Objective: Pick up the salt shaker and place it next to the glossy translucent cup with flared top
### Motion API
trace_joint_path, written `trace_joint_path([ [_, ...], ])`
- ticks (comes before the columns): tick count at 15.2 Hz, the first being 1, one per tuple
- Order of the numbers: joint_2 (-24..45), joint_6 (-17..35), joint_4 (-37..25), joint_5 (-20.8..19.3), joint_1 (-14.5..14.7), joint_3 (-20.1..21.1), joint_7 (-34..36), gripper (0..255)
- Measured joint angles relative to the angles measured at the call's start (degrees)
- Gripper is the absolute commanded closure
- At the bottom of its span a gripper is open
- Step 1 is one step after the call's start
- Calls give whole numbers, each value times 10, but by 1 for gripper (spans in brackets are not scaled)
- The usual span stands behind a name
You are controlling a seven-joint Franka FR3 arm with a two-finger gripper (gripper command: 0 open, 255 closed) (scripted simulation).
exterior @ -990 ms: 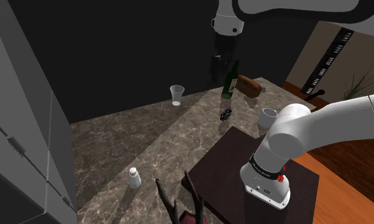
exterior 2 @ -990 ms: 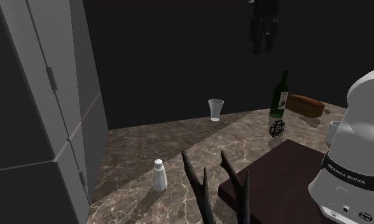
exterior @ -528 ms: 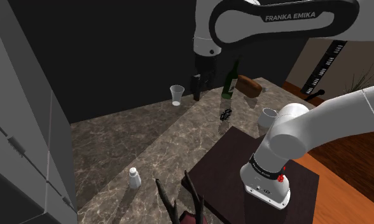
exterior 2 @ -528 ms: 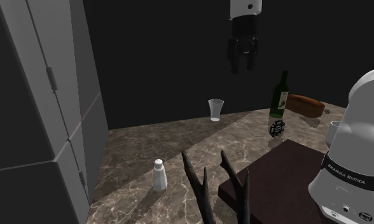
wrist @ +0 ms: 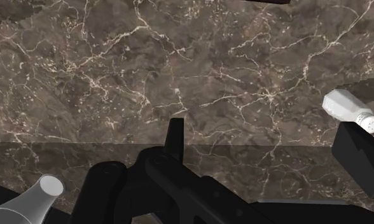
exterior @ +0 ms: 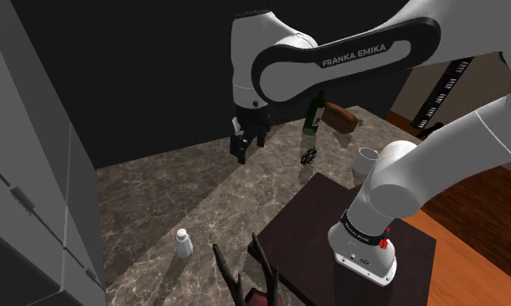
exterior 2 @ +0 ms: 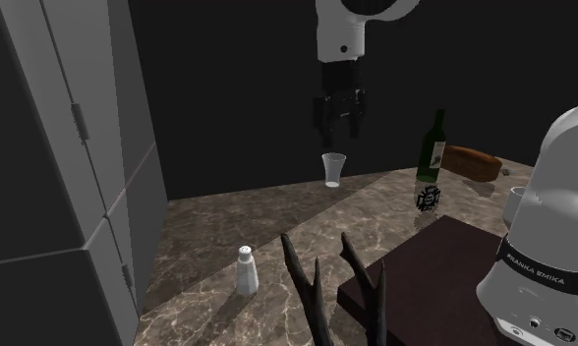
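The white salt shaker [exterior: 183, 243] [exterior 2: 246, 270] stands upright near the front edge of the brown marble counter [exterior: 158, 187]. The translucent flared cup [exterior 2: 333, 169] stands at the counter's back. My black gripper [exterior 2: 338, 123] hangs open and empty in the air just above that cup, far from the shaker. In the shoulder view the gripper [exterior: 242, 149] covers the cup. In the wrist view the open gripper [wrist: 262, 135] looks down at the counter; the shaker [wrist: 350, 111] shows beside one fingertip [wrist: 354, 149], the cup [wrist: 42, 191] on the other side.
A green bottle [exterior: 314, 111], a brown loaf [exterior: 341, 117], a small black ornament [exterior: 308, 157] and a white mug [exterior: 365, 160] stand toward the shoulder view's right. Dark antler-like prongs [exterior 2: 317, 285] rise near the shaker. A tall grey cabinet [exterior 2: 71, 167] borders the counter.
The arm has swung toward the shoulder view's left and come down, bringing the gripper from beside the bottle to above the cup. The fingers stayed open; nothing on the counter moved.
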State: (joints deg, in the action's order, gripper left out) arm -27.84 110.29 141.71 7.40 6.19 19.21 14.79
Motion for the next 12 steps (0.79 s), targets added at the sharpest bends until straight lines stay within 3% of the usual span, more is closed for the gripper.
trace_joint_path([
  [6, 118, 89, -26, -11, 4, 64, 79, 0],
  [12, 254, 151, -87, -68, 10, 112, 177, 0],
])
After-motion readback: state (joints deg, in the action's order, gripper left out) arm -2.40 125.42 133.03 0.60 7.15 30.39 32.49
